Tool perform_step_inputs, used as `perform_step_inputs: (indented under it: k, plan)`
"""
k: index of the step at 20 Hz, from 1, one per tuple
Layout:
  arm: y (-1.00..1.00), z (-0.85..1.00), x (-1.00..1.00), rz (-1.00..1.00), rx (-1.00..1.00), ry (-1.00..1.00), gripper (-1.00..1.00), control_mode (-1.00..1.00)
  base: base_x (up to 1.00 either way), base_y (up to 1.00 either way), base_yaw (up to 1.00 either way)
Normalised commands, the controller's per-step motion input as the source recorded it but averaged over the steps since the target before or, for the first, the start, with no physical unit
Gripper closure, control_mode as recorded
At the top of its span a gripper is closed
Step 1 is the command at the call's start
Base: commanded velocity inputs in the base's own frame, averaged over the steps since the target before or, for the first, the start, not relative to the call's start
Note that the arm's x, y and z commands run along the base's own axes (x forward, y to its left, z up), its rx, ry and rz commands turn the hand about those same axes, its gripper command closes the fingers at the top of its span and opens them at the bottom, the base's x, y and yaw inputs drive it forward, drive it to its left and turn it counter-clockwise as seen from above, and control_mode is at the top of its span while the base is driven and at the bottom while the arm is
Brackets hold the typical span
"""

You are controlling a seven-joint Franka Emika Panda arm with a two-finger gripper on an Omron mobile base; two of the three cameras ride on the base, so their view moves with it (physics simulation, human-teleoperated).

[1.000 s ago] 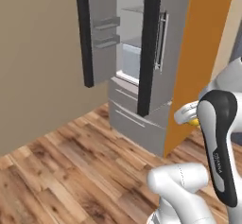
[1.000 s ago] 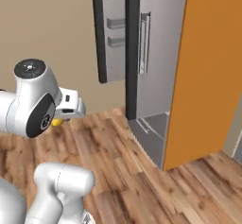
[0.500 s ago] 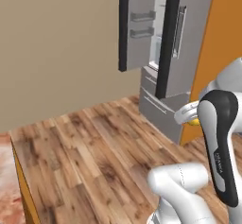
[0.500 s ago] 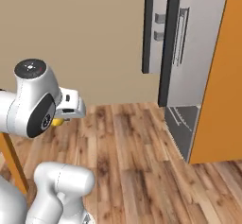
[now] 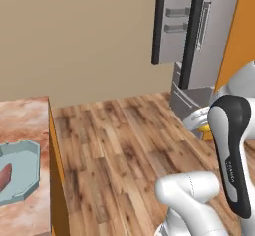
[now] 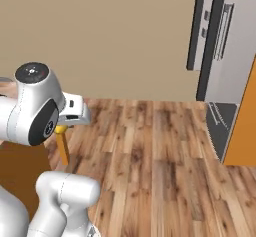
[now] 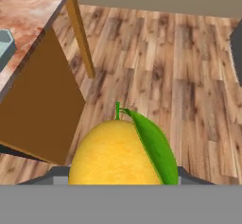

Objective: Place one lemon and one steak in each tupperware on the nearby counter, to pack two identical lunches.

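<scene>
**Lemon held over the floor, counter off at nine o'clock**

The gripper (image 7: 124, 183) is closed on the lemon (image 7: 118, 152), the arm folded close over the wooden floor (image 5: 124, 130). At nine o'clock in the left base view, the marbled counter (image 5: 22, 115) carries the teal tupperware (image 5: 20, 173) with a steak (image 5: 4, 177) inside. At one o'clock stands the open fridge (image 5: 199, 36).

Home kitchen, rendered: tall grey fridge (image 5: 209, 36) with doors open, orange cabinet panel (image 6: 242, 131), marbled stone counter (image 5: 22, 125) carrying a teal food container (image 5: 20, 173), wooden plank floor (image 6: 160, 151), beige wall (image 5: 79, 36).
</scene>
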Motion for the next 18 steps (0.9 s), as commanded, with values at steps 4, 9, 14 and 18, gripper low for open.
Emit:
perform_step_inputs:
  k: [4, 9, 14, 18]
  plan:
    - [0.0, 0.0, 0.0, 0.0, 0.0, 0.0, 1.0, 1.0, -0.97, 0.15, 0.34]
    - [0.0, 0.0, 0.0, 0.0, 0.0, 0.0, 1.0, 1.0, -0.61, 0.54, 0.24]
    - [0.0, 0.0, 0.0, 0.0, 0.0, 0.0, 1.0, 1.0, -0.07, 0.97, 0.07]
    - [0.0, 0.0, 0.0, 0.0, 0.0, 0.0, 1.0, 1.0, 0.0, 1.0, 0.0]
